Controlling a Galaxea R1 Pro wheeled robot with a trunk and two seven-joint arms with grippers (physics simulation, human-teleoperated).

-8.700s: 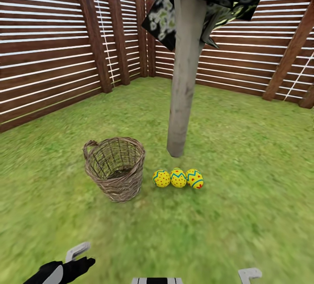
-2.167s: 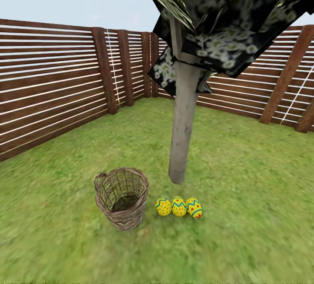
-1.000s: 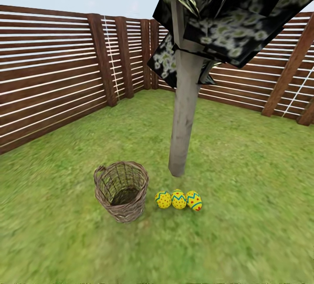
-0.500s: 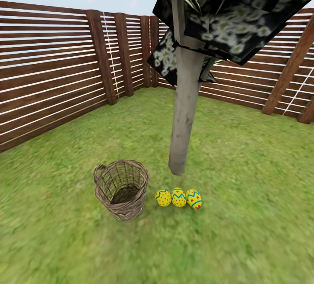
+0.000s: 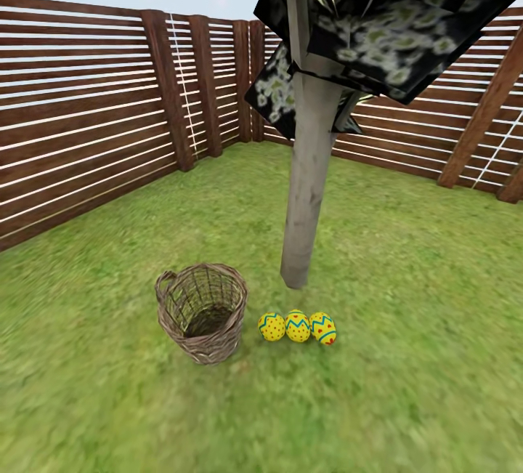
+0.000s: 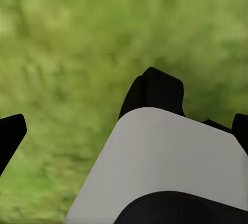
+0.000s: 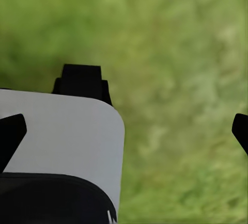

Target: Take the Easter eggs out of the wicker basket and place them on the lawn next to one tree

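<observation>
Task looks done: three Easter eggs [image 5: 297, 326] lie in a row on the lawn [image 5: 407, 357], near the tree [image 5: 305, 204] trunk at its 6 o'clock. Wicker basket [image 5: 202, 311] beside them looks empty. Left pincer [image 6: 123, 131] and right pincer [image 7: 124, 133] spread wide, gripping nothing, over grass.

No writing, label, brand, number or sign can be read anywhere in these views; besides a partly visible white marking on the black part of the robot, the only markings are the painted blue zigzag bands and red dots on the three Easter eggs [image 5: 298, 327], and these are decoration, not lettering
</observation>
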